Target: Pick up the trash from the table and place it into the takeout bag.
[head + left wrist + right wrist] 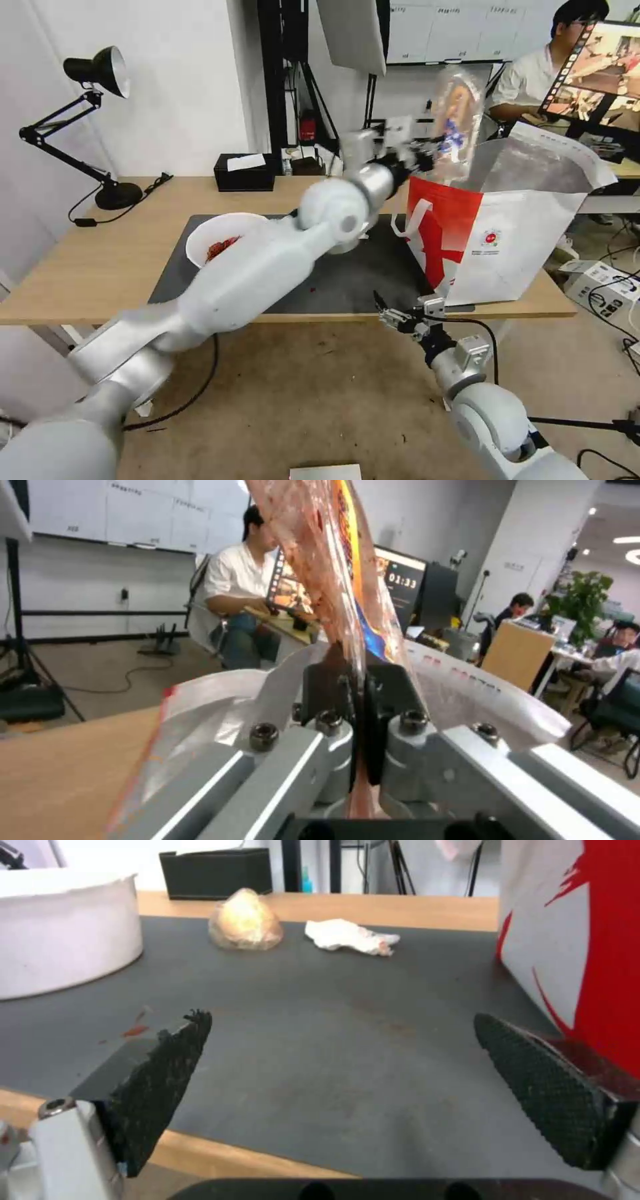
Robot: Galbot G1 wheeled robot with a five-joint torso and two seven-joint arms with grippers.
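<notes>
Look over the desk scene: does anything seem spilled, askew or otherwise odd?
Yes. Small red flecks lie spilled on the dark mat near the white bowl, probably shell bits. The takeout bag leans with its rim splayed, while the left end effector holds a smeared clear wrapper above it.

The white bowl [223, 240] is being partly covered by the left arm. The clear wrapper [457, 120] is being blurred above the takeout bag [507, 233], and its top is being cut off in the left wrist view.
</notes>
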